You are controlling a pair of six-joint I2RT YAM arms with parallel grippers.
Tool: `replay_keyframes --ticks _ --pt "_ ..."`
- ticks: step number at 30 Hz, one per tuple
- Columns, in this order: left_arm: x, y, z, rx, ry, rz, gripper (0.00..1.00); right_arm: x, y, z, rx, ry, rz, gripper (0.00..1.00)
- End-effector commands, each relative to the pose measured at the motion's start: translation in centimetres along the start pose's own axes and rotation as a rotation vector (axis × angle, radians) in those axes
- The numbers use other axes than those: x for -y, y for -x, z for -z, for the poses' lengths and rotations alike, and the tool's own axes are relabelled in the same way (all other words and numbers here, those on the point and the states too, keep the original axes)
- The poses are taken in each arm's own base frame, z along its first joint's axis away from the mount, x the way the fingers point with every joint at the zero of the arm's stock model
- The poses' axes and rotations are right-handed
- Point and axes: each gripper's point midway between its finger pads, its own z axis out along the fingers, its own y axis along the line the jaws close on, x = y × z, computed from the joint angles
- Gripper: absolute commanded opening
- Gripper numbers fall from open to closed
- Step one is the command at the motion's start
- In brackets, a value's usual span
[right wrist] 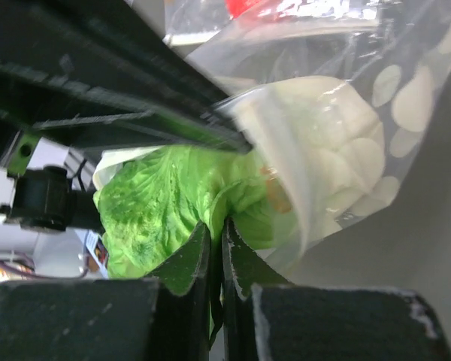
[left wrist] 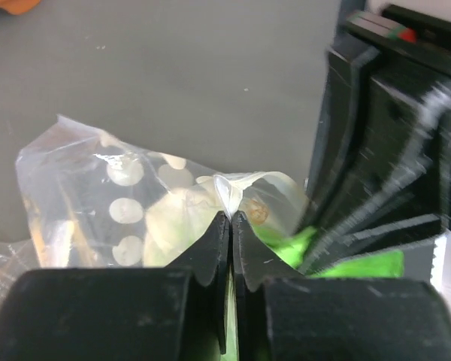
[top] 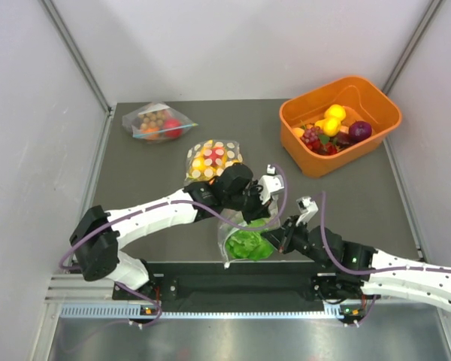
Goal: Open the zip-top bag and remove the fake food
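The dotted zip-top bag (top: 227, 239) lies near the table's front edge with the green lettuce (top: 248, 245) half out of its mouth. My left gripper (top: 249, 216) is shut on the bag's top edge; the left wrist view shows its closed tips (left wrist: 231, 215) pinching the clear film of the bag (left wrist: 128, 210). My right gripper (top: 273, 242) is shut on a lettuce leaf; the right wrist view shows its tips (right wrist: 216, 227) clamped on the lettuce (right wrist: 158, 203) at the opening of the bag (right wrist: 346, 150). A round purple piece (top: 359, 131) lies in the orange bin.
The orange bin (top: 316, 162) at the back right holds lemons, grapes and other fake food. A dotted bag with yellow and red pieces (top: 213, 158) lies just behind the left gripper. A plain bag with brown balls (top: 156, 122) lies at the back left.
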Motion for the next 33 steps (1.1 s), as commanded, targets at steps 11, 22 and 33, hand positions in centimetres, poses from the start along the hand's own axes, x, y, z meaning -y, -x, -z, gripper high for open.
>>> replay_keyframes --ticks 11,22,33 --pt "-0.2 0.6 -2.1 0.004 -0.031 0.061 0.00 -10.7 0.6 -0.4 -0.036 0.446 0.226 0.00" --pt "-3.6 -2.6 -3.4 -0.140 0.126 0.104 0.00 -13.2 2.1 1.9 0.032 0.509 0.316 0.00" --pt "-5.2 -4.6 -3.9 -0.243 0.193 0.154 0.00 -11.7 4.5 4.9 0.109 0.455 0.343 0.00"
